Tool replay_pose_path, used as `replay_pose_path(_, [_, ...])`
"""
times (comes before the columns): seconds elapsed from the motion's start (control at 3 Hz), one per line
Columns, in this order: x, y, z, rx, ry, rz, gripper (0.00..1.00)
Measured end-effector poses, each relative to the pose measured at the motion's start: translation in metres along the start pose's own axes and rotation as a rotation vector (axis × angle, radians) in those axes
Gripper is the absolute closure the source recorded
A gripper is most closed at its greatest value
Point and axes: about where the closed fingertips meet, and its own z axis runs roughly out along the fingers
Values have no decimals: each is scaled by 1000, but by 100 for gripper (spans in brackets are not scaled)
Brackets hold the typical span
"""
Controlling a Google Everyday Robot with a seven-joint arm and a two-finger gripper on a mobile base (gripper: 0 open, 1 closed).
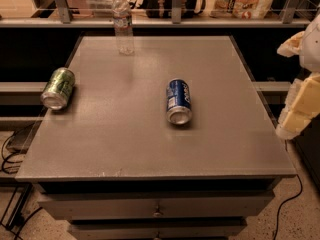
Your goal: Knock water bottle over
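Beside tbl: gripper (bottle upright).

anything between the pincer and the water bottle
Only bare table, in the camera view. The pincer is off its right edge, the water bottle upright at the far edge; the blue can lies nearer.

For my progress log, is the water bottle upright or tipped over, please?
Upright: the water bottle stands cap-up near the far edge of the table. The gripper hangs beyond its right edge.
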Motion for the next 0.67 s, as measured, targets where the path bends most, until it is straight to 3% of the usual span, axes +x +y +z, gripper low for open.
replay_pose_path(0.33, [-6,-15,9,-9,-68,15,0])
replay_pose_path(0.67, [-12,-38,26,-23,-183,56,0])
